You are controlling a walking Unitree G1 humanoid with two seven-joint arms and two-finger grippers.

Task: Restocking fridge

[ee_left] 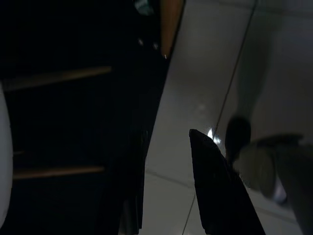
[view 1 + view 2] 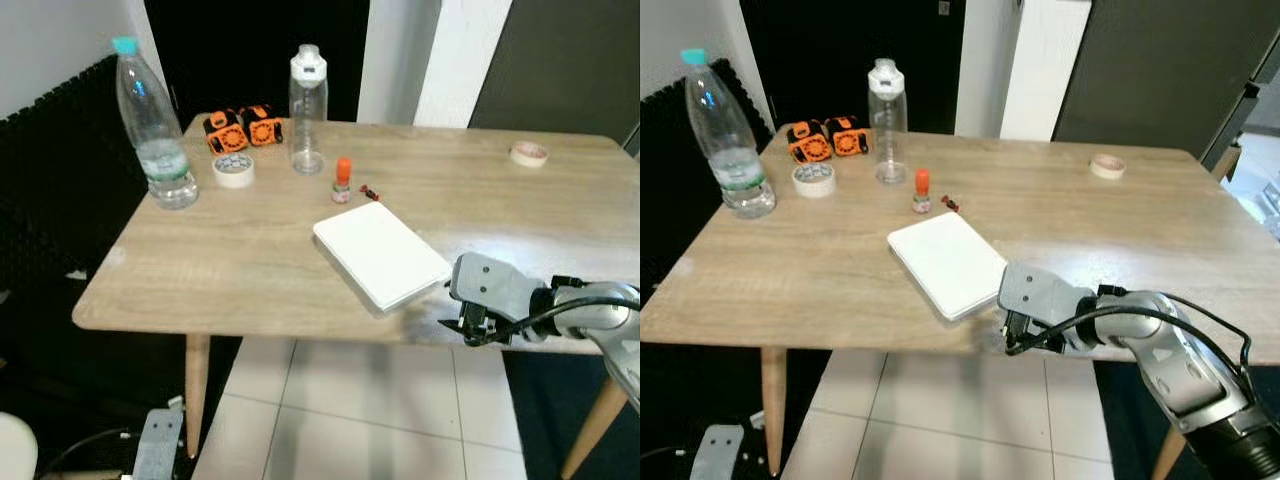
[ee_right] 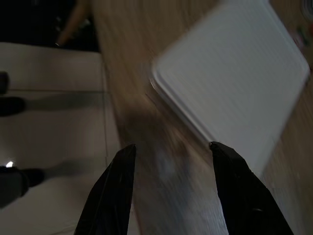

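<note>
A light wooden surface [image 2: 250, 260] on angled wooden legs stands over a pale tiled floor [image 2: 330, 420]. Near its front edge, a little toward the right, lies a flat white rectangular slab like a closed box or pad [image 2: 381, 254], turned at an angle so one corner points to the front edge.

The right gripper [image 3: 171, 152] is held low at the front edge, just beside that near corner of the white slab. In the right wrist view its two black fingers [image 3: 113, 188] stand apart with bare wood and the slab's corner between them, holding nothing. The silver wrist housing and arm reach in from the right front corner.

Along the far left of the surface stands a tall clear plastic water bottle with a teal cap [image 2: 152, 125], close to the left edge. Toward the back edge are two orange and black round-faced blocks [image 2: 243, 129], side by side and touching, a roll of white tape [image 2: 233, 169] in front of them, and a clear drinking bottle with a white lid [image 2: 307, 110] to their right. Nearer the middle stands a small vial with an orange cap [image 2: 342, 181], with a tiny dark red bit just beside it. A second roll of pale tape [image 2: 529, 153] lies near the back right corner.

The left gripper [image 1: 171, 196] hangs below the surface over the tiles, in deep shade; whether its fingers are apart I cannot tell.
</note>
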